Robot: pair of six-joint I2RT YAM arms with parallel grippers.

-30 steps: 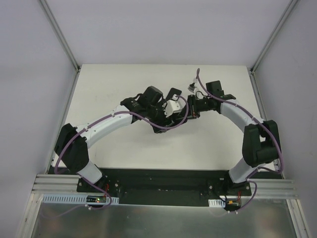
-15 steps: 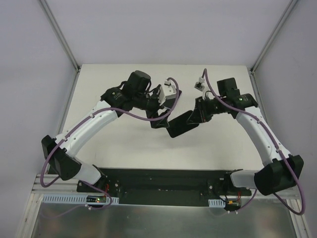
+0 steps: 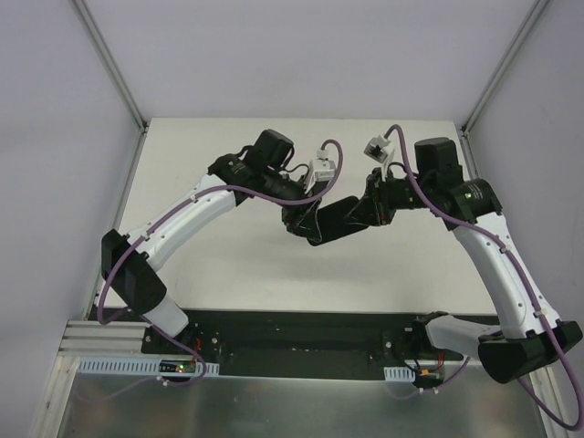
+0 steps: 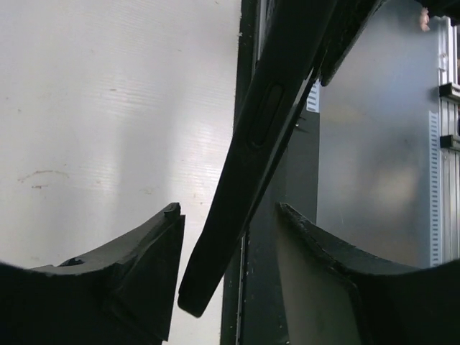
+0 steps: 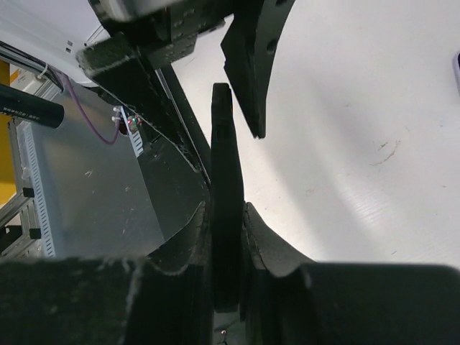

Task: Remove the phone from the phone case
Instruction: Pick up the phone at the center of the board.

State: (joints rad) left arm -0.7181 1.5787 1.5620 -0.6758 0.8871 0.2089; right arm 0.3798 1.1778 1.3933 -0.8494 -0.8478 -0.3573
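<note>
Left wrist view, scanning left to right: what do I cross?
White tabletop → one dark gripper finger → black phone case, edge-on → the other dark finger → grey metal panel → ribbed aluminium rail.

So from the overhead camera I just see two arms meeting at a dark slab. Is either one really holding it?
Observer: Yes. The right wrist camera shows the right arm's fingers pressed against both faces of the phone case, seen edge-on.
Operator: And the left one?
Observer: Its camera shows the left arm's fingers apart, with a clear gap between the case and one finger.
Operator: Anything on that edge?
Observer: A long oval side button.
</note>
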